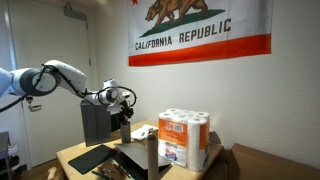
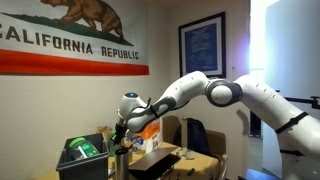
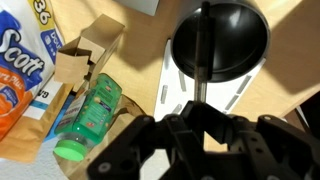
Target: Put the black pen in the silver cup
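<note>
One pen in play, and I've got it. The black pen (image 3: 201, 45) runs straight up the wrist view, its near end pinched between the fingers of the gripper (image 3: 195, 125); the jaws look clenched on it. Its far end hangs over the dark mouth of the silver cup (image 3: 230, 88), at the far rim of the opening. I can't tell whether the tip is below the rim or just above it. The cup's inside reads plain black to me, with nothing else showing in it. It stands upright on the wooden worktop (image 3: 290, 60).

Off to the side sits an open cardboard box (image 3: 85, 55), with a green bottle (image 3: 92, 112) lying on its side just beside it. Whether that bottle lies inside anything, I can't make out. A paper towel pack (image 3: 18, 60) is past those; in an exterior view the pack (image 1: 185, 140) stands at one end of the worktop. In an exterior view the gripper (image 2: 122, 128) points down at a slant, next to a bin (image 2: 65, 165) holding something green.
</note>
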